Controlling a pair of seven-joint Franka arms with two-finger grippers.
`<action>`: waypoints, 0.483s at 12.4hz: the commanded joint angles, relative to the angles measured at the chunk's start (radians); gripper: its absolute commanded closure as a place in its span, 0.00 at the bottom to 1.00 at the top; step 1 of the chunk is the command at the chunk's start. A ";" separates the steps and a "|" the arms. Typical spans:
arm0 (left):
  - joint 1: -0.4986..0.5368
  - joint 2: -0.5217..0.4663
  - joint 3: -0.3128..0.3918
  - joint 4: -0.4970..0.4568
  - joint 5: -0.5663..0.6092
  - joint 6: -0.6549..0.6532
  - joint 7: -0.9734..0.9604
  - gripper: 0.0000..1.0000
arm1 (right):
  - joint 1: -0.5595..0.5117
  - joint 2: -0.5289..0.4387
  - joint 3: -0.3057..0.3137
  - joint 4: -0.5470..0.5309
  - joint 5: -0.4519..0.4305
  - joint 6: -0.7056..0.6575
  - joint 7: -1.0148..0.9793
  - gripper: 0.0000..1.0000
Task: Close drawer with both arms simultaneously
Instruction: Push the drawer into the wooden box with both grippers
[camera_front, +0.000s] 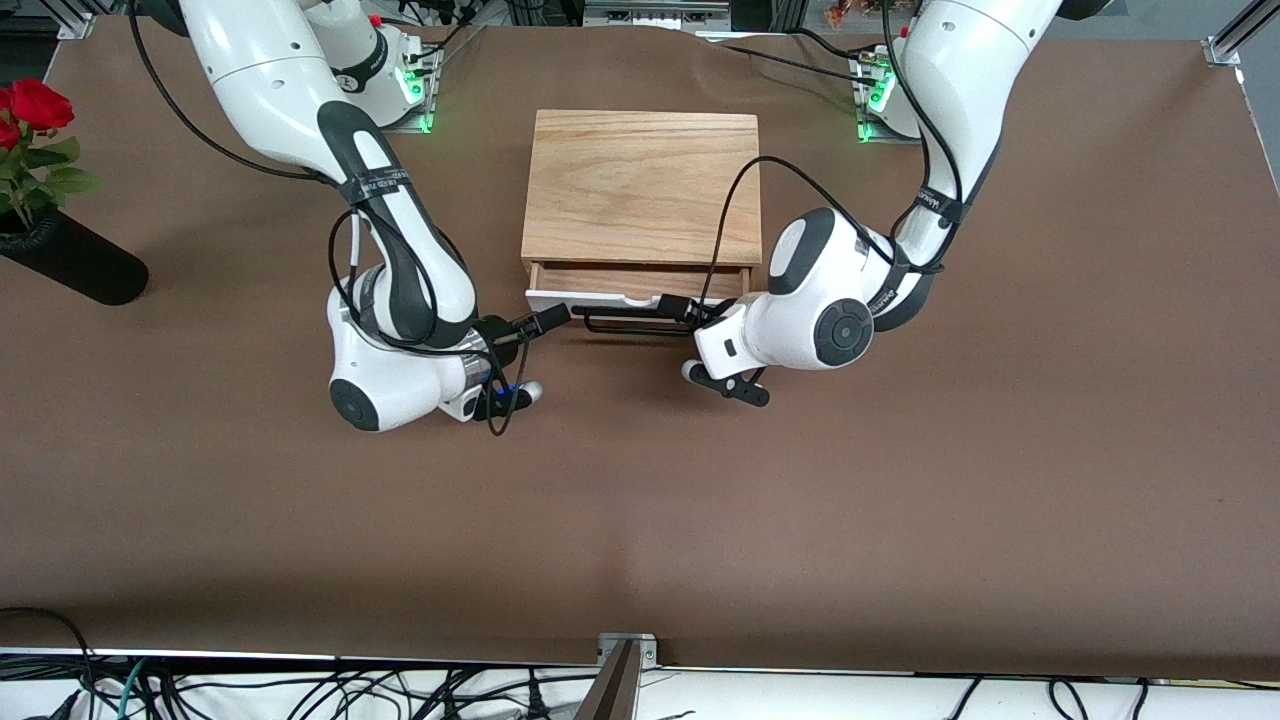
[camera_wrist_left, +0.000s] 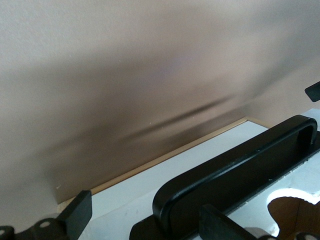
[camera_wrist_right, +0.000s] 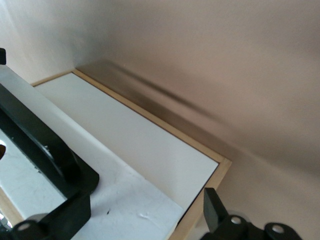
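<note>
You are looking at the drawer (camera_front: 640, 291) sitting slightly pulled out of the light oak box (camera_front: 640, 188) on the bench (camera_front: 640, 500), its white front panel (camera_wrist_right: 125, 135) and black wire handle (camera_front: 625, 322) facing the front camera. Your left end effector (camera_front: 683, 306) is sitting at the handle's end toward the left arm, fingers (camera_wrist_left: 75, 215) spread, one each side of the bar. Your right end effector (camera_front: 548, 321) is resting against the panel's end toward the right arm, its fingers (camera_wrist_right: 212, 207) also spread.

Bright, even overhead light — soft shadows under both arms; wrist views close-up, slightly blurred.
</note>
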 joint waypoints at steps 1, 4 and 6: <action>0.013 -0.068 -0.003 -0.090 -0.019 -0.036 0.020 0.00 | 0.013 -0.022 0.018 -0.085 -0.015 -0.059 -0.023 0.00; 0.024 -0.095 -0.003 -0.093 -0.019 -0.093 0.022 0.00 | 0.013 -0.023 0.038 -0.116 -0.015 -0.065 -0.023 0.00; 0.024 -0.105 -0.003 -0.120 -0.019 -0.096 0.029 0.00 | 0.013 -0.034 0.040 -0.124 -0.015 -0.076 -0.023 0.00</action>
